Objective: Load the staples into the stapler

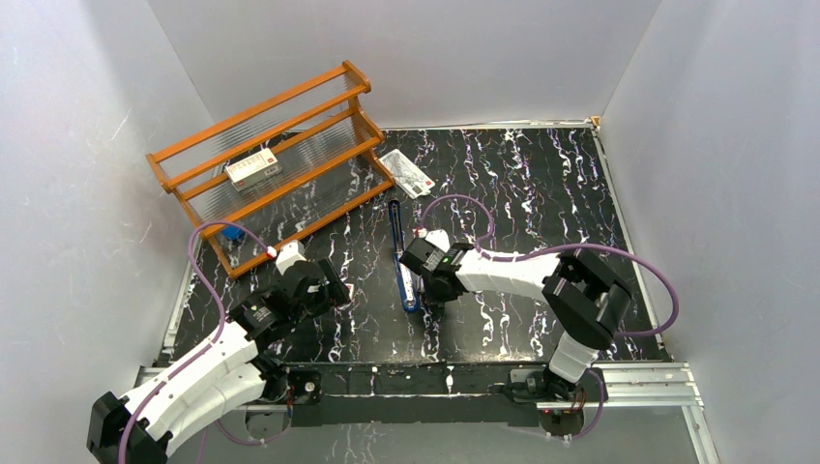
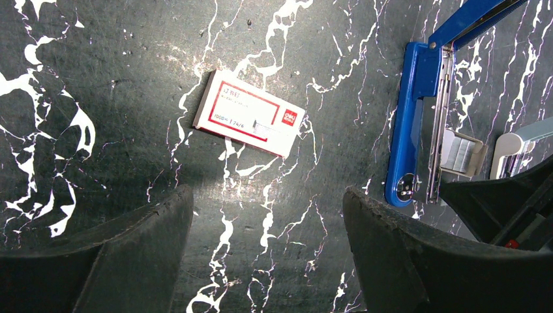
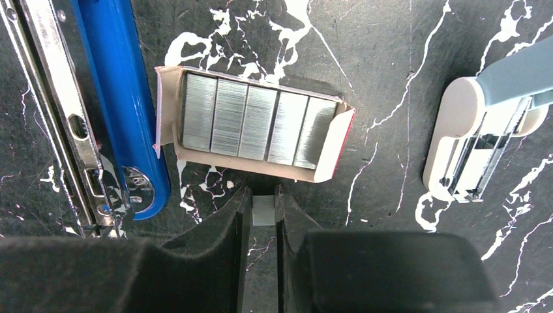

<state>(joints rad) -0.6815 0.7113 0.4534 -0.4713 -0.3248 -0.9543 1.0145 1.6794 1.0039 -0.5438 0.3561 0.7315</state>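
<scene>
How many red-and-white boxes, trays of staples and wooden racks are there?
Red-and-white boxes: 2
Trays of staples: 1
Wooden racks: 1
Total: 4

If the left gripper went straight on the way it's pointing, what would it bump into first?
Probably the small red-and-white box, lying flat ahead of the open left gripper, though depth is unclear.
</scene>
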